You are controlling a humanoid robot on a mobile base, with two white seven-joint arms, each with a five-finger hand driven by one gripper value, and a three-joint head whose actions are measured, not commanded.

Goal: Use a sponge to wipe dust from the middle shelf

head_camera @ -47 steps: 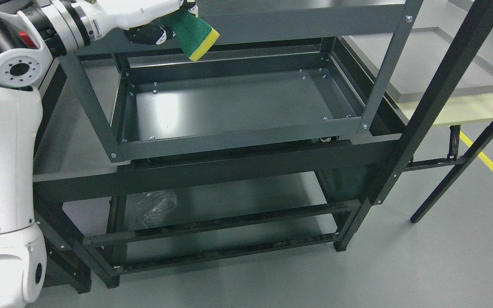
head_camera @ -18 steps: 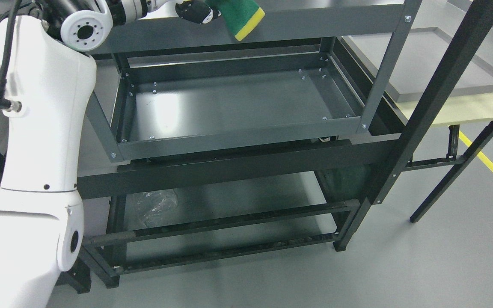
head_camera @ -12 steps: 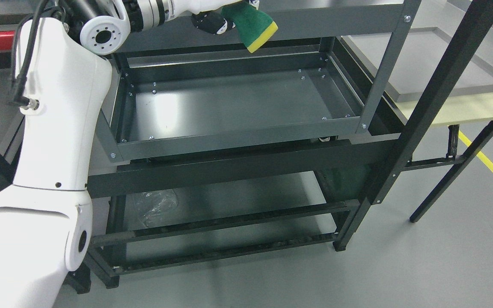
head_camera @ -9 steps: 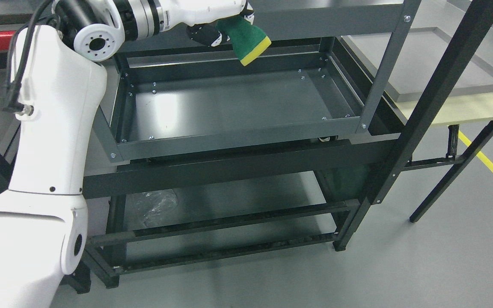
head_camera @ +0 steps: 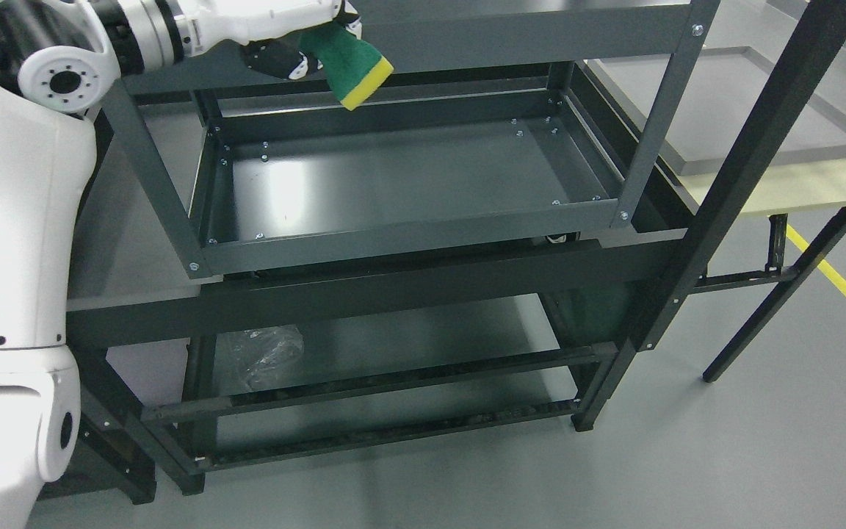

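Observation:
A green sponge (head_camera: pixel 351 62) with a yellow underside hangs at the top of the head view, its yellow edge pointing down and right. My left hand (head_camera: pixel 292 45) is shut on its upper end, with the white arm reaching in from the upper left. The sponge is held in front of the top shelf's front rail, above the back left part of the middle shelf (head_camera: pixel 408 176), a dark grey metal tray with a raised rim. Sponge and tray are apart. My right arm does not show.
The dark shelf frame's uprights (head_camera: pixel 658 125) and front crossbar (head_camera: pixel 393 286) surround the tray. A clear plastic bag (head_camera: pixel 261 356) lies on the bottom shelf. A grey tray (head_camera: pixel 724 110) sits on a pale table (head_camera: pixel 797 187) at right. Yellow floor tape (head_camera: pixel 841 283) runs at far right.
My left hand with the sponge swung right along the top rail, then came back left and slightly down. My white forearm has shifted toward the left edge.

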